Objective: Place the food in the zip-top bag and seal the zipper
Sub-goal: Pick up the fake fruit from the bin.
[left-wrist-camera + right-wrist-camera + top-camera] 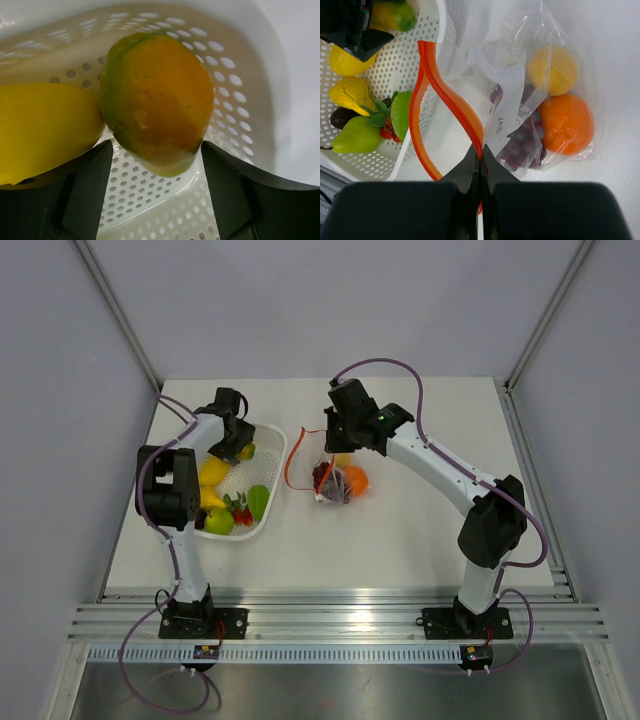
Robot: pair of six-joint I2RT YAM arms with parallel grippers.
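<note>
The clear zip-top bag (520, 90) lies mid-table (335, 483) holding an orange (565, 122), a yellow fruit (552, 70) and dark grapes (520, 135). Its red-orange zipper (452, 100) gapes in a loop toward the basket. My right gripper (480, 155) is shut on one lip of that zipper and holds the mouth up (330, 452). My left gripper (156, 143) is down in the white basket (240, 90), open, one finger on each side of a green-orange mango (157, 95). A yellow fruit (45, 130) presses against the mango's left side.
The basket (262, 475) stands left of the bag with yellow fruits (350, 92), a green pear (352, 137), a green pepper (400, 112) and a strawberry. Its right rim lies close under the open zipper loop. Frame posts stand at the table's back corners.
</note>
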